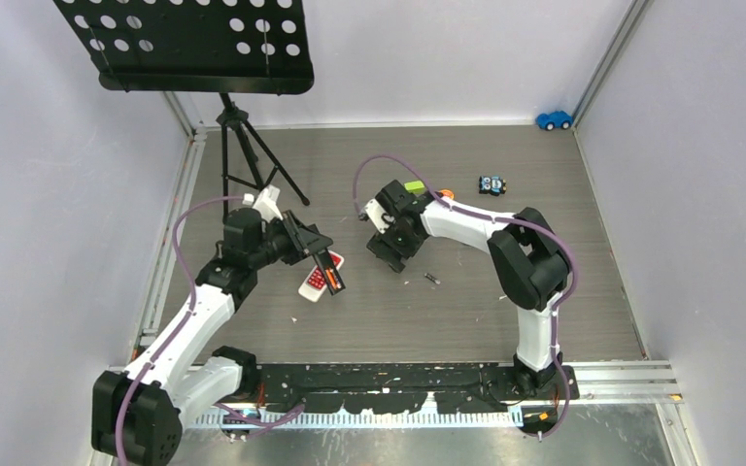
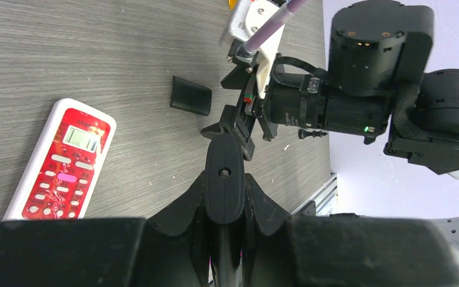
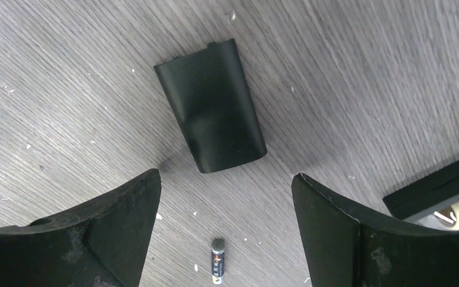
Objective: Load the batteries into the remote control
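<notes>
My left gripper [image 1: 317, 249] is shut on a black remote [image 1: 331, 271] and holds it above the table; an orange battery shows in its open back. In the left wrist view the remote [image 2: 225, 158] stands edge-on between the closed fingers. My right gripper [image 1: 392, 250] is open and empty, low over a black battery cover [image 3: 212, 113] lying flat. A small dark battery [image 3: 217, 260] lies on the table between its jaws, nearer the camera; it also shows in the top view [image 1: 431, 279]. The black remote's edge [image 3: 436, 185] shows at the right of the right wrist view.
A red-and-white remote [image 1: 311, 282] lies face up under the left gripper, also in the left wrist view [image 2: 63, 161]. A music-stand tripod [image 1: 243, 146] stands at back left. A toy car [image 1: 491, 184], a green block [image 1: 414, 186] and a blue car [image 1: 554, 119] sit further back.
</notes>
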{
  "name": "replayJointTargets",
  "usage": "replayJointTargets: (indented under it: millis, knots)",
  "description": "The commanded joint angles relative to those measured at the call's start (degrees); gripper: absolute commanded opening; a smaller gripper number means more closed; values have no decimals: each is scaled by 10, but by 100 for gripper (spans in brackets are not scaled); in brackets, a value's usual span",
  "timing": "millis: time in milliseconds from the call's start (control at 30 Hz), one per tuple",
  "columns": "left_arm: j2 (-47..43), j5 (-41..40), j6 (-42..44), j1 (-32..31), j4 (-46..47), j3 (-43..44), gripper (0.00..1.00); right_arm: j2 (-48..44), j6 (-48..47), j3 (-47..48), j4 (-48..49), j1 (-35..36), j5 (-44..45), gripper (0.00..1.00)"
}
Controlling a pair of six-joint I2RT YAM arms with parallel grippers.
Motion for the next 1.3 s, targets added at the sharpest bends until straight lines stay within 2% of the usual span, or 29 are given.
replayJointTargets:
  millis: [0, 233, 433, 667, 833, 1067, 1267]
  knots:
    - [-7, 12, 14, 7, -19, 44, 0, 27, -52, 53, -44, -7, -45, 83]
    - [-58, -18, 40, 8, -68, 51, 0, 74, -69, 85, -53, -12, -43, 79]
    - [-48, -10, 44, 8, -72, 58, 0, 92, -87, 114, -68, -12, -59, 75]
    - [-36, 1, 38, 8, -57, 53, 0, 113, -78, 137, -118, -12, -27, 53]
    - [-26, 19, 39, 8, -53, 55, 0, 120, -62, 154, -132, -12, -46, 39]
    - [-16, 23, 32, 8, -33, 49, 0, 31, -4, 101, -69, -12, -23, 34]
    - [3, 23, 3, 8, 42, 30, 0, -97, 80, 6, 18, -12, -15, 32]
